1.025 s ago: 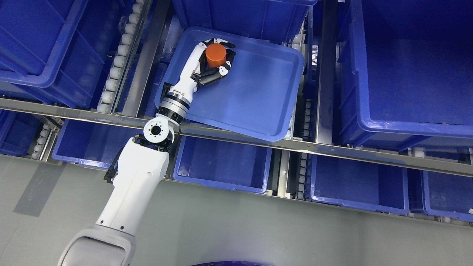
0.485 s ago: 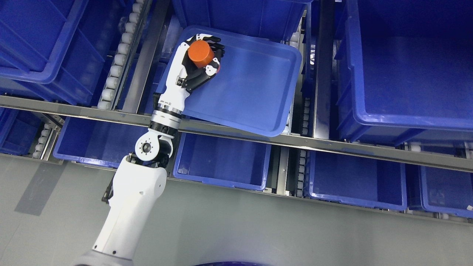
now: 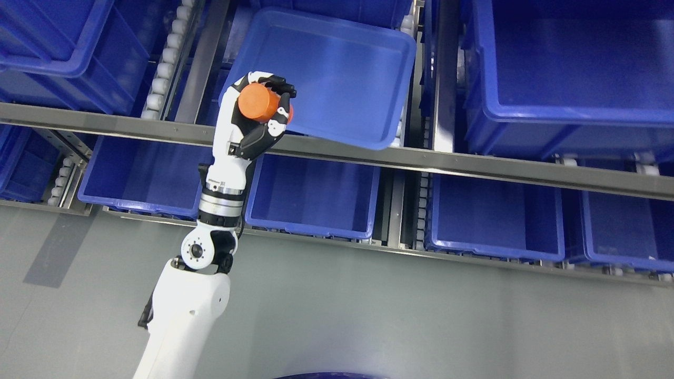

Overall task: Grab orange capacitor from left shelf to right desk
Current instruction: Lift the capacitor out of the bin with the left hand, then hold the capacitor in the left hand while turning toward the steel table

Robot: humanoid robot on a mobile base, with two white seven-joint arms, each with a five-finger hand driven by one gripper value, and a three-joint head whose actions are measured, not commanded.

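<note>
My left hand is shut on the orange capacitor, a short orange cylinder. The hand holds it in the air in front of the near left corner of a tilted blue bin on the upper shelf level, just above the steel shelf rail. The left arm rises from the lower left. The right arm is out of view.
Large blue bins fill the upper shelf at right and at left. Several open blue bins sit on the lower level. White rollers run beside the tilted bin. Grey floor lies in front.
My left hand has pulled back out of the tilted bin toward me and to the left, with the capacitor in it. The camera view has also shifted, so the shelf sits differently in the picture.
</note>
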